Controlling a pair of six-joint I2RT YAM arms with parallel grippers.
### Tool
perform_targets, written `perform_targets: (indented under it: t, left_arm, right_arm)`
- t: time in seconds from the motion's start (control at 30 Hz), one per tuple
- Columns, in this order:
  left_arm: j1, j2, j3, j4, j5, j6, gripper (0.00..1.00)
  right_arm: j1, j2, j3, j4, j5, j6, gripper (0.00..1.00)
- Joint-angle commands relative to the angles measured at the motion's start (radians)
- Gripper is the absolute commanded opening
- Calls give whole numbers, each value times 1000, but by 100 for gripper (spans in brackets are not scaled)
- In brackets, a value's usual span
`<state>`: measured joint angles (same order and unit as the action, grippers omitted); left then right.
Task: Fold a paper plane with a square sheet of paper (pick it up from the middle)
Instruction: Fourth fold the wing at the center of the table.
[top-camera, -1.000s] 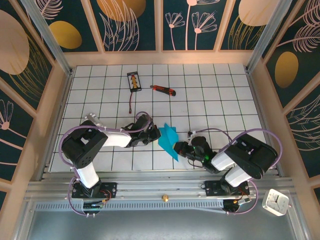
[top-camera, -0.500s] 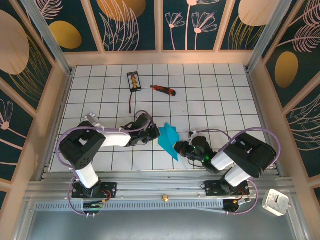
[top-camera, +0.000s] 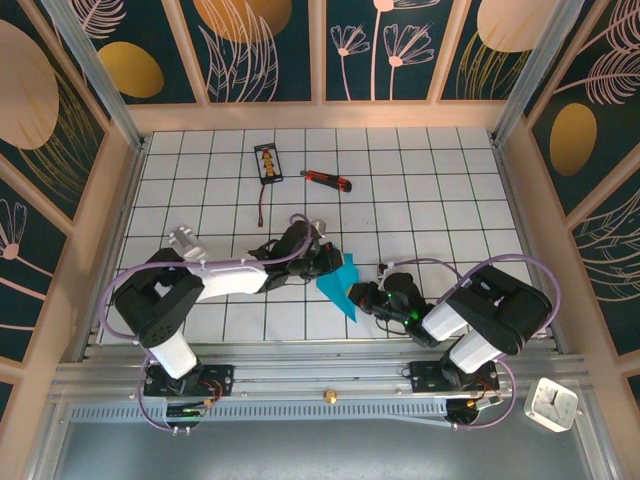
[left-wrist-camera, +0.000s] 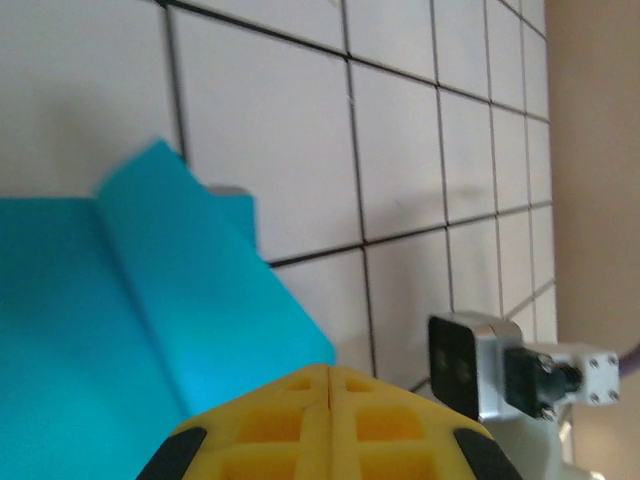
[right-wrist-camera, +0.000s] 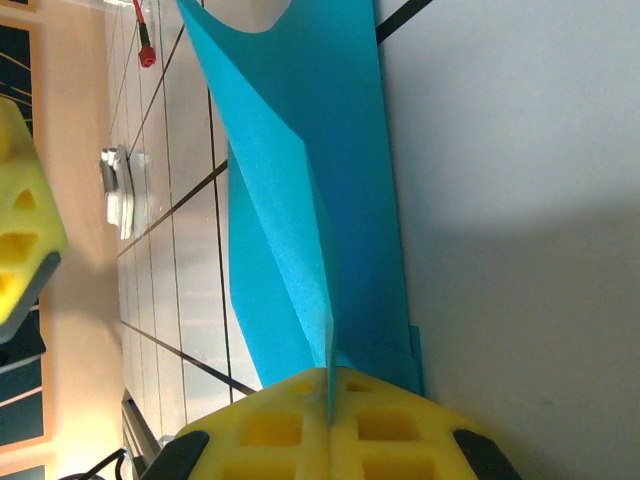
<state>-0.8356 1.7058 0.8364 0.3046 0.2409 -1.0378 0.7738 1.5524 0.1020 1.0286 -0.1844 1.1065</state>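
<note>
The square sheet of paper (top-camera: 338, 289) is cyan-blue, folded into an angular shape, and lies on the tiles between the two arms. My right gripper (top-camera: 360, 297) is shut on its near-right end. In the right wrist view a raised fold of the paper (right-wrist-camera: 300, 200) runs straight into the seam of the yellow jaws of the right gripper (right-wrist-camera: 329, 375). My left gripper (top-camera: 328, 258) reaches in from the left over the paper's upper edge. In the left wrist view the left gripper (left-wrist-camera: 330, 372) is shut, nothing shows between its jaws, and the creased paper (left-wrist-camera: 120, 300) spreads to its left.
A red-and-black utility knife (top-camera: 326, 180) and a small black pack (top-camera: 267, 163) lie at the back of the white grid table (top-camera: 430, 200). A thin red-tipped cable (top-camera: 262, 206) lies behind the left arm. A small clock (top-camera: 552, 403) sits outside the front right corner.
The left arm has stretched to the right, carrying its shut gripper over the paper's upper left part, which now covers some of the sheet. The right gripper has kept its hold and place.
</note>
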Motion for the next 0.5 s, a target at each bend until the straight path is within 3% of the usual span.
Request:
perform_targets:
  t: [0.0, 0.47]
  left_arm:
    - [-6, 59, 24, 42, 67, -24, 0]
    - [-7, 159, 67, 12, 63, 6, 0]
  right_arm:
    - [-7, 33, -2, -88, 25, 3, 0]
    - [-7, 38, 2, -98, 23, 4, 0]
